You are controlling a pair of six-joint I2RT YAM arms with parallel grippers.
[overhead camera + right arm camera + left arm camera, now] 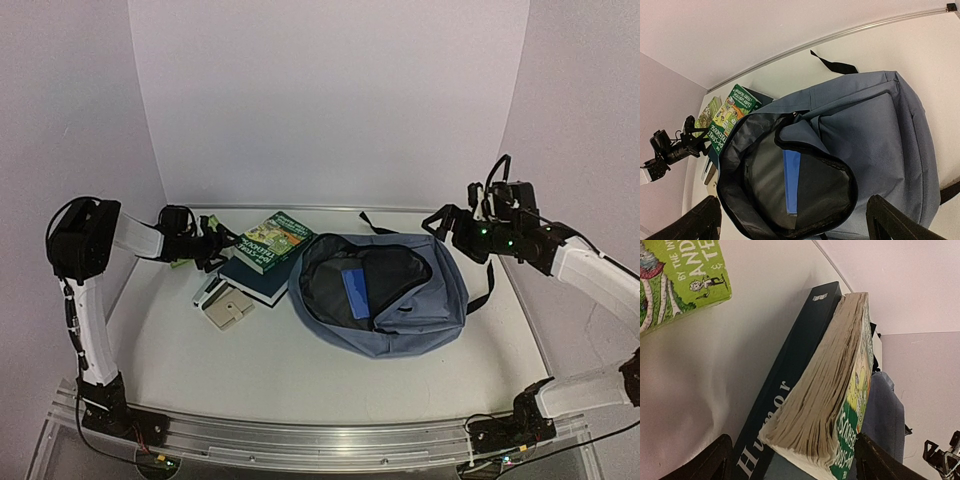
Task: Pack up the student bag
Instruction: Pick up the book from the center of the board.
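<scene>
The left end effector [792,440] is hovering low over the bench [250,370] with its fingers spread wide and nothing pinched. Straight ahead of it, the green paperback [272,240] is lying on the dark blue book [255,278], and its page edges are facing the fingers. A second green book [680,275] is sitting just off to its side.

The student bag [420,300] is lying flat beyond that stack, directly in front of the right end effector [794,200]. This one is also holding its fingers apart and gripping nothing. The bag's main compartment is gaping open, showing dark lining and a flat blue item [355,288] already inside. A black strap [432,220] is trailing close to the right end effector; it may be brushing it, but the top view is too small to say.

Several things are looking risky:
- **Loose pages:** closing on the page side of the paperback could fan the pages or let the book slip out.
- **Two books at once:** a low approach could catch the dark blue book as well, or shove the stack towards the bag.
- **Bag mouth:** nothing is holding the soft mouth open, so a book arriving at an angle could fold the rim inward or land on the fabric outside.
</scene>
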